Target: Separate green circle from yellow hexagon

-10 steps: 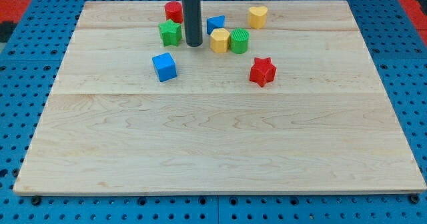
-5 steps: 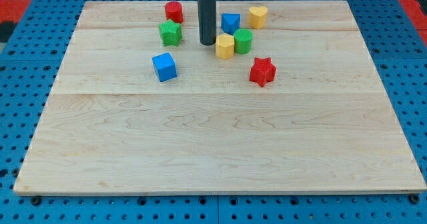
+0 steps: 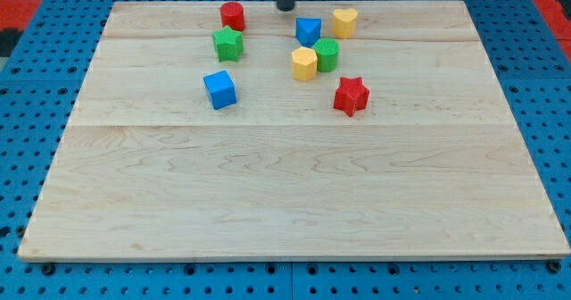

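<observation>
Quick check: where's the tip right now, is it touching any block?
My tip: at the view's top edge of the board, touching no block; the blue block lies nearest.
Green circle and yellow hexagon: side by side, not yet separated.

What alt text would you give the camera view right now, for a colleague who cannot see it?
The yellow hexagon and green circle sit touching near the wooden board's top, with my tip at the top edge, apart from every block. Around them lie a blue block, yellow heart, red star, blue cube, green star and red block.
</observation>
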{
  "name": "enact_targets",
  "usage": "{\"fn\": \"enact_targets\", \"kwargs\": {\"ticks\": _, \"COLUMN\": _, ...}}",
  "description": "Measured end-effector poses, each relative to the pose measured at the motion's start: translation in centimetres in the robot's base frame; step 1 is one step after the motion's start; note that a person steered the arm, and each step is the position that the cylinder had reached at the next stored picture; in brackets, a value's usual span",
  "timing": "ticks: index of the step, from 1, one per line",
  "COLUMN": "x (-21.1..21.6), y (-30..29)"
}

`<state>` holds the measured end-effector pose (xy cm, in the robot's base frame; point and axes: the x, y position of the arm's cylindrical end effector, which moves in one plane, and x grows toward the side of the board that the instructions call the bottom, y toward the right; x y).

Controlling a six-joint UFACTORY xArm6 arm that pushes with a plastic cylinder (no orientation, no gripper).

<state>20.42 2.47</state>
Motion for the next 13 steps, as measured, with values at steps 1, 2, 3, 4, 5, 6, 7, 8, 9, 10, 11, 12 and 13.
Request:
{"fn": "enact_targets", "kwargs": {"ticks": 1, "x": 1.9, "y": 3.8}}
{"fn": "enact_targets", "kwargs": {"ticks": 2, "x": 3.9, "y": 4.5}}
{"fn": "enact_targets", "kwargs": {"ticks": 3, "x": 4.7, "y": 4.2}}
{"fn": "enact_targets", "kwargs": {"ticks": 4, "x": 4.7, "y": 1.2}}
{"fn": "enact_targets", "kwargs": {"ticks": 5, "x": 6.1, "y": 3.4}}
{"fn": "enact_targets", "kwargs": {"ticks": 6, "x": 8.7, "y": 4.2}}
{"fn": "enact_targets", "kwargs": {"ticks": 7, "x": 8.5, "y": 0.9}}
{"fn": "enact_targets", "kwargs": {"ticks": 8, "x": 8.4, "y": 2.0}}
{"fn": "enact_targets", "kwargs": {"ticks": 9, "x": 8.1, "y": 2.4}}
{"fn": "enact_targets", "kwargs": {"ticks": 10, "x": 7.8, "y": 1.3}}
{"fn": "enact_targets", "kwargs": {"ticks": 11, "x": 8.5, "y": -2.2}}
{"fn": "enact_targets", "kwargs": {"ticks": 12, "x": 11.2, "y": -0.9}}
{"fn": "enact_targets", "kwargs": {"ticks": 13, "x": 11.4, "y": -0.3}}
